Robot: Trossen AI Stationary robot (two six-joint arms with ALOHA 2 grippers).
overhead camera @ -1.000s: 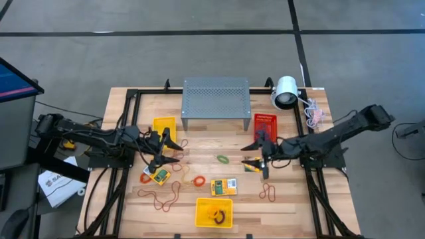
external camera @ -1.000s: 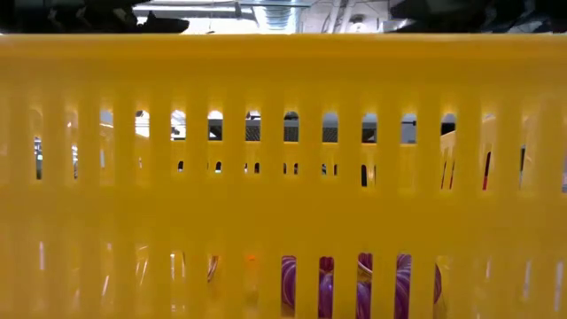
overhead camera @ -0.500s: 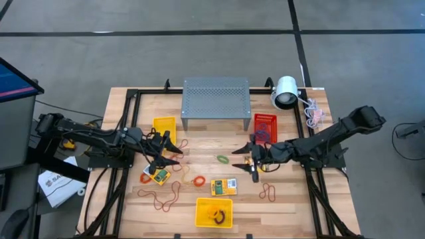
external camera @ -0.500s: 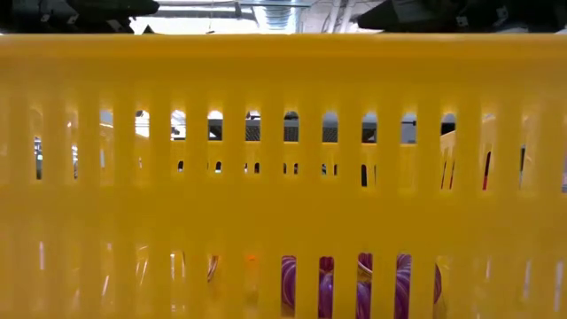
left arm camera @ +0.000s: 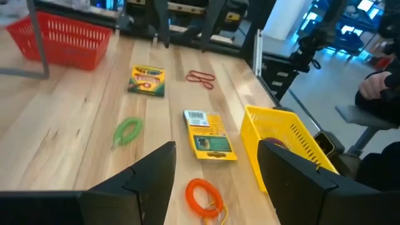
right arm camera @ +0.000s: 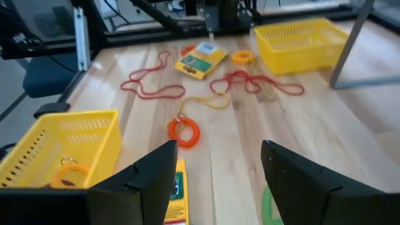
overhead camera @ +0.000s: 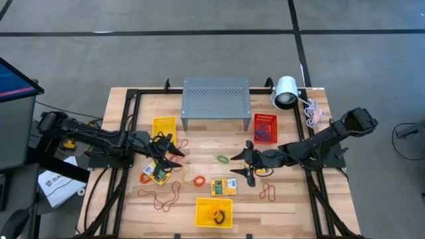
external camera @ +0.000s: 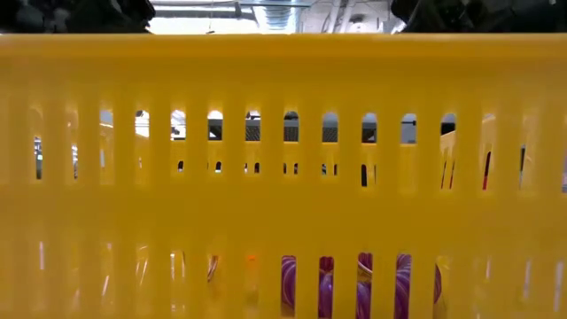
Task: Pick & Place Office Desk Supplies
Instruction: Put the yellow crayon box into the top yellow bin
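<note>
I've got right gripper (overhead camera: 248, 169) jaws released, empty, low over the crayon box (overhead camera: 224, 186) by the green band (overhead camera: 222, 159); left gripper (overhead camera: 167, 154) coming down, released.

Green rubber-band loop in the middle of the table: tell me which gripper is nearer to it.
Right. The right gripper sits just beside the green rubber-band loop, toward the right arm's side. The left gripper is farther off, on the loop's opposite side.

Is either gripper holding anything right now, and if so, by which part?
Nothing is held. The left gripper and the right gripper both hang open above the table, with nothing gripped between their fingers in the wrist views.
</note>
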